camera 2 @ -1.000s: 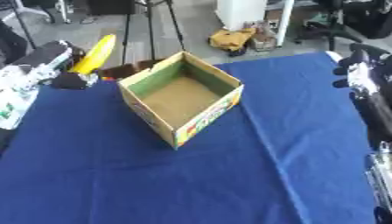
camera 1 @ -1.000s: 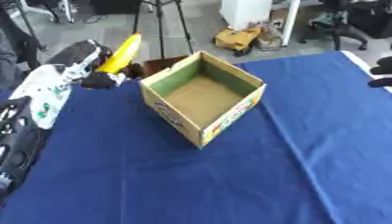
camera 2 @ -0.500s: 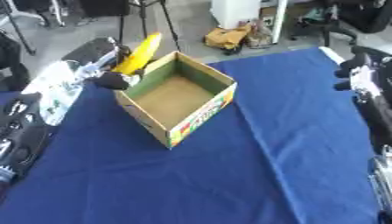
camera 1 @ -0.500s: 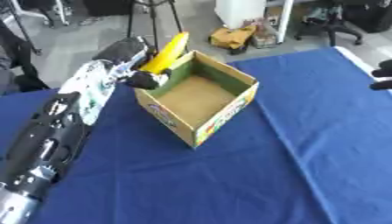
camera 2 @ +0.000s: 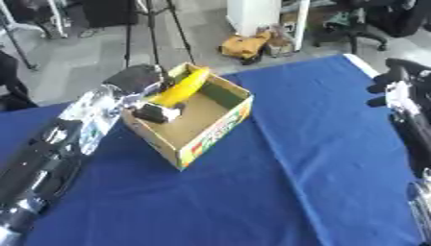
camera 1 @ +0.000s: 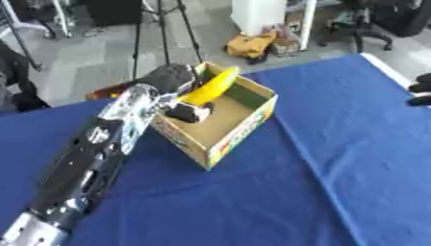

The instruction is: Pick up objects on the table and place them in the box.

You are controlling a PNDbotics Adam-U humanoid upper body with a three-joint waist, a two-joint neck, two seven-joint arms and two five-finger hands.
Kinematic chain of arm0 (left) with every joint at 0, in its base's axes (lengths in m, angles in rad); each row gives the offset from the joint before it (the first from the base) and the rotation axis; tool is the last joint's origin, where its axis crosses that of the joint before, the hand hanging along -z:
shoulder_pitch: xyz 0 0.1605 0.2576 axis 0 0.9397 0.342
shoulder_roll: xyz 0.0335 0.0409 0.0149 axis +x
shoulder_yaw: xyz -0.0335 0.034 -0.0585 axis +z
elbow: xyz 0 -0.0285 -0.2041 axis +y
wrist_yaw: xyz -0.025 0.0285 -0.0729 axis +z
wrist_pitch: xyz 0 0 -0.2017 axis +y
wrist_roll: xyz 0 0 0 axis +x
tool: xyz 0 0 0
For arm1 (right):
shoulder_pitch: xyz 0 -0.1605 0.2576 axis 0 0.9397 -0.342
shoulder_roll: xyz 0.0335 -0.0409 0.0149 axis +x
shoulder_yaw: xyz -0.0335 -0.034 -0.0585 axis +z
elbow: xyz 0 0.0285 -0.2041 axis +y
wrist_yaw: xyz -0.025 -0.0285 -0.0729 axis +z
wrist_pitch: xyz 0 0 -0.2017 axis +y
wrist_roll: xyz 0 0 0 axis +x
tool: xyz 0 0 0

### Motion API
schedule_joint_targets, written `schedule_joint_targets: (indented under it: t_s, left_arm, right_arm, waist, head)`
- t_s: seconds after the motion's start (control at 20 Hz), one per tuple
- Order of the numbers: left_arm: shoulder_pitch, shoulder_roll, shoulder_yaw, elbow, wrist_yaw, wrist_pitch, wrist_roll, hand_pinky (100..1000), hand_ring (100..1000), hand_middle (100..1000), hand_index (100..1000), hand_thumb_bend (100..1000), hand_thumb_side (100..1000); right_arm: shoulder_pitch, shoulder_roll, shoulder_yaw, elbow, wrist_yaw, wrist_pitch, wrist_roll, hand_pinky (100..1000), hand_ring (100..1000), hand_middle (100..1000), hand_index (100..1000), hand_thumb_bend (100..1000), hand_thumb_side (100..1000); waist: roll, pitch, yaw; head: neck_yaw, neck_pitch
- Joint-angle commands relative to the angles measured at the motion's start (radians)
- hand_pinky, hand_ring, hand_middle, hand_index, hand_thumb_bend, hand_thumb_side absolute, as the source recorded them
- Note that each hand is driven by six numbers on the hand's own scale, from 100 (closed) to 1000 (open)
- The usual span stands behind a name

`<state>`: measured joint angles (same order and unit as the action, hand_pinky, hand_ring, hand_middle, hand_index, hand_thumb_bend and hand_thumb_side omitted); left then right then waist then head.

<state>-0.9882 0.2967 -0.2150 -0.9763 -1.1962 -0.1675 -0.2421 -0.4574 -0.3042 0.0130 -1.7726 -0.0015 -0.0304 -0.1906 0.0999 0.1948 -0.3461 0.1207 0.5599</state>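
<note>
1. While the left robot hand (camera 1: 187, 108) reaches in from the left over the near-left wall of the box (camera 1: 242, 126), the banana (camera 1: 209, 87) it carries hangs above the box's open top, so the relation that matters for release is banana over cavity.
2. Its long axis runs diagonally from the left robot hand up toward the box's far corner, with the upper tip near the far rim and the lower end at the fingers.
3. From the hand, the banana extends up and to the right, away from the wrist; the box floor lies directly below and slightly right of it.
4. The left robot hand is curled about the banana's lower end, pinching it; the exact finger contact is blurred.
5. At the right edge of the table (camera 1: 353, 158) the right robot hand (camera 2: 396, 85) sits well apart from the box, so the left is by far the nearer; whether its fingers are spread or curled I cannot tell.
6. My judgement: the placing step is nearly done, and only lowering and letting go remain; a tip resting on the far rim could leave the banana propped up.
</note>
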Motion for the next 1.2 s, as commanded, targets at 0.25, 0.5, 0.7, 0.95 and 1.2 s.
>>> schedule_joint_targets:
  t_s: [0.25,0.5,0.7,0.95,1.2]
  left_arm:
    - [0.007,-0.01,-0.008,0.036,-0.025,-0.037,-0.006,640,559,509,629,128,577]
    - [0.009,-0.02,-0.016,0.04,-0.011,-0.071,-0.045,670,619,590,722,680,705]
    - [0.008,-0.021,-0.015,0.034,0.016,-0.093,-0.08,719,704,680,737,940,825]
    - [0.004,-0.017,-0.01,0.023,0.042,-0.091,-0.12,760,757,739,751,1000,891]
    - [0.002,-0.008,0.001,-0.003,0.079,-0.077,-0.147,752,732,711,746,1000,949]
  right_arm:
    - [-0.014,-0.01,-0.005,-0.015,-0.009,-0.004,0.0,557,631,586,785,100,590]
    - [-0.014,-0.011,-0.006,-0.014,-0.01,-0.003,0.0,558,631,586,785,100,591]
    - [-0.014,-0.011,-0.007,-0.014,-0.01,-0.003,0.0,558,631,586,785,100,593]
    - [-0.013,-0.011,-0.008,-0.013,-0.012,-0.003,-0.001,558,631,585,785,100,594]
    - [-0.01,-0.01,-0.01,-0.011,-0.012,-0.003,-0.002,558,631,585,785,100,601]
  waist:
    - [-0.005,-0.011,0.001]
    - [-0.007,-0.01,0.0]
    - [-0.009,-0.009,0.001]
    - [-0.012,-0.009,0.004]
    - [-0.019,-0.012,0.01]
  head:
    - [-0.009,-0.014]
    - [-0.009,-0.017]
    - [-0.009,-0.019]
    - [-0.01,-0.021]
    - [-0.013,-0.022]
